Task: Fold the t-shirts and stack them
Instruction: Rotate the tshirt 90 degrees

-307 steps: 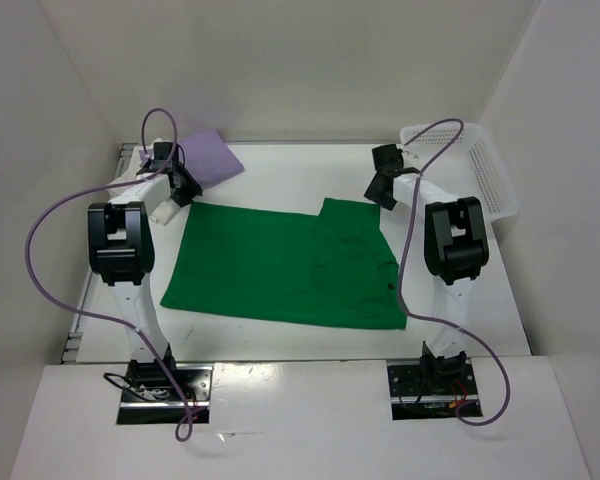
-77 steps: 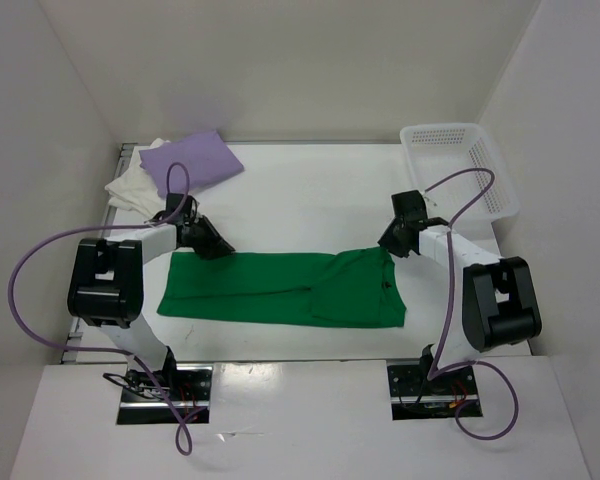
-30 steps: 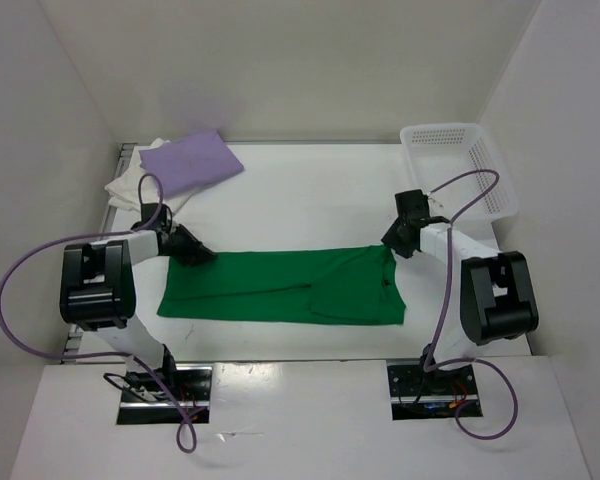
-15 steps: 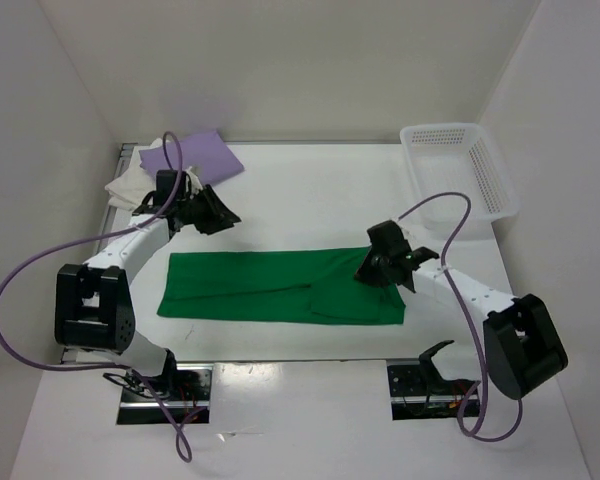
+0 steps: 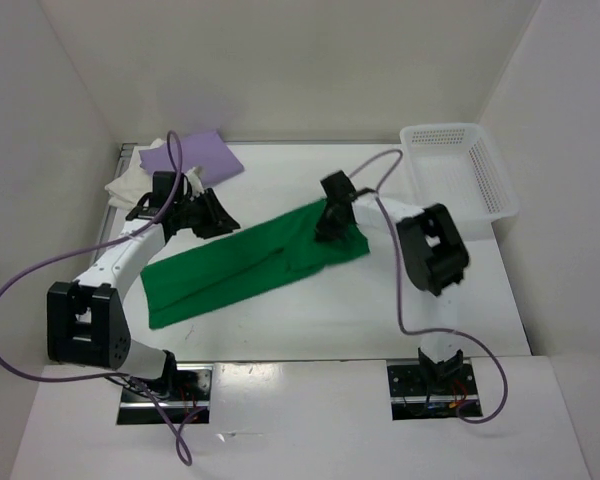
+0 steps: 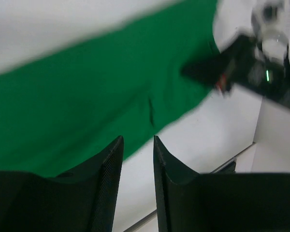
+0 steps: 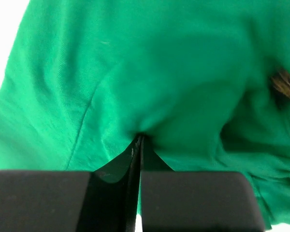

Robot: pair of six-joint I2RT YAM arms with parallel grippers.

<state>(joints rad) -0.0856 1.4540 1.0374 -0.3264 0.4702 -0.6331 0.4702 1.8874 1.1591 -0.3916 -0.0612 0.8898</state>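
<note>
The bright green t-shirt (image 5: 230, 272), folded into a long strip, lies slanted across the table from near left to far right. My right gripper (image 5: 328, 224) is shut on a pinch of its far right end; the right wrist view shows the cloth (image 7: 135, 63) bunched at the closed tips (image 7: 137, 138). My left gripper (image 5: 223, 220) hovers open just past the strip's far edge, holding nothing. In the left wrist view its fingertips (image 6: 137, 141) frame bare table beside the green cloth (image 6: 87, 92). The lavender t-shirt (image 5: 194, 155) lies folded at the far left, partly over the crumpled white t-shirt (image 5: 128, 186).
A white perforated basket (image 5: 461, 173) stands at the far right corner. White walls close in the table on three sides. Purple cables loop from both arms over the table. The right arm's wrist (image 6: 253, 65) shows in the left wrist view.
The right gripper shut on the green shirt's right end and dragged it back and left, so the strip now lies slanted. The left gripper rose and moved away from the left corner.
</note>
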